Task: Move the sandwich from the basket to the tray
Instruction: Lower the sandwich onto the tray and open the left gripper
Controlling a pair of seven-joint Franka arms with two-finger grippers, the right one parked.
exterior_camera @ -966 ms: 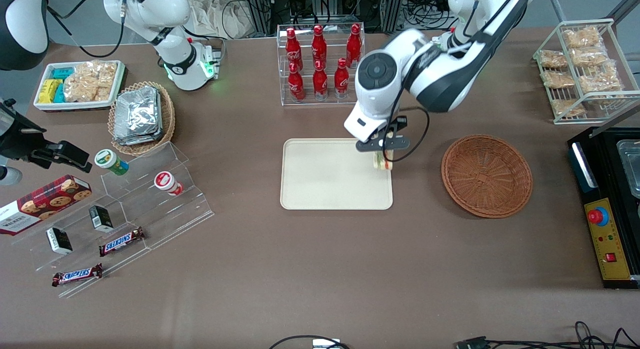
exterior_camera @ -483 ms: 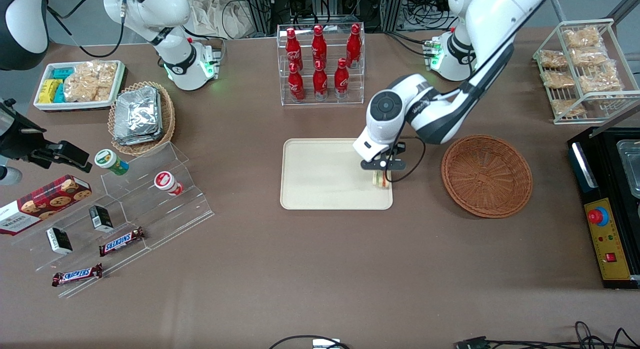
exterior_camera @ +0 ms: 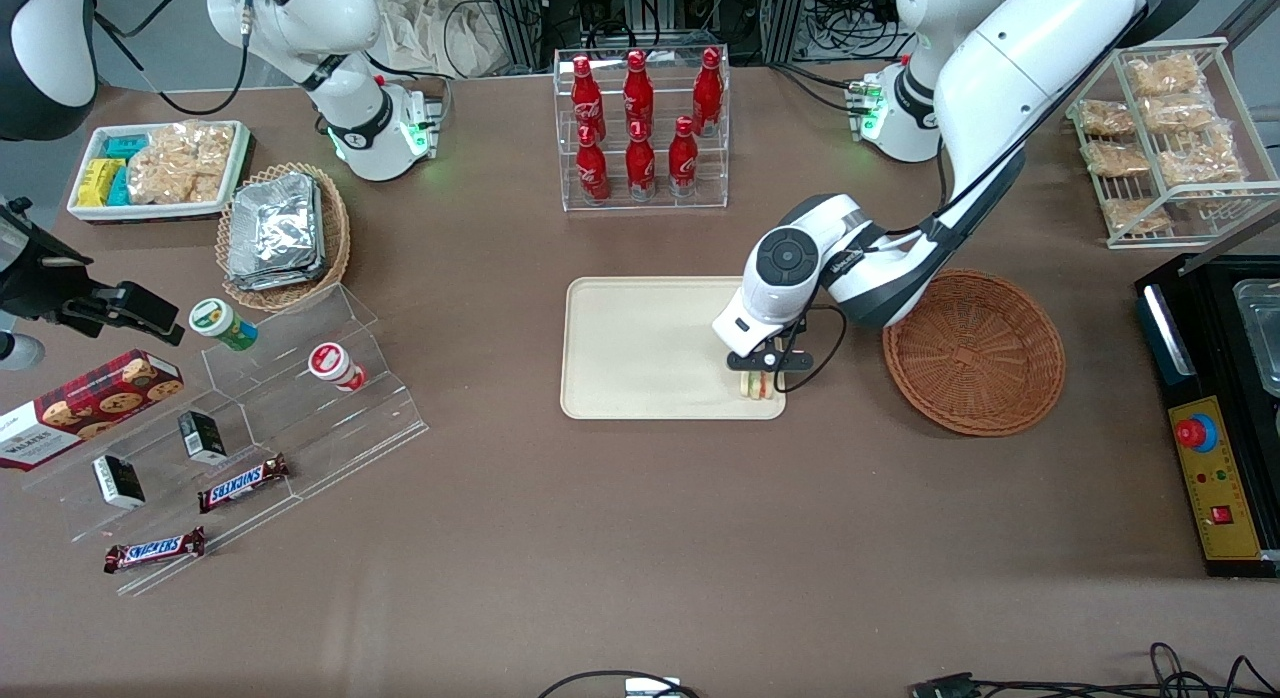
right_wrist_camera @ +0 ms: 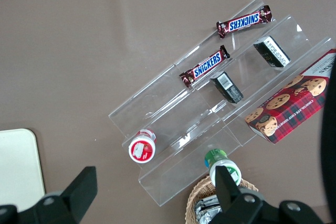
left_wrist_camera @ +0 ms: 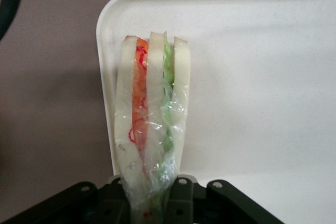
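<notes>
The wrapped sandwich (exterior_camera: 759,385) (left_wrist_camera: 151,114), white bread with orange and green filling, stands on edge at the corner of the cream tray (exterior_camera: 640,353) (left_wrist_camera: 262,77) that lies nearest the front camera and closest to the basket. My gripper (exterior_camera: 762,376) (left_wrist_camera: 152,203) is low over that corner, shut on the sandwich's narrow end. The round reddish-brown basket (exterior_camera: 973,350) sits beside the tray toward the working arm's end, with nothing in it.
A clear rack of red bottles (exterior_camera: 640,128) stands farther from the front camera than the tray. A wire rack of snack bags (exterior_camera: 1165,138) and a black control box (exterior_camera: 1215,418) are at the working arm's end. Acrylic steps with snacks (exterior_camera: 240,418) and a foil-packet basket (exterior_camera: 282,233) lie toward the parked arm's end.
The gripper has carried the sandwich down and toward the front camera, from above the tray's edge to its near corner, and the arm has lowered.
</notes>
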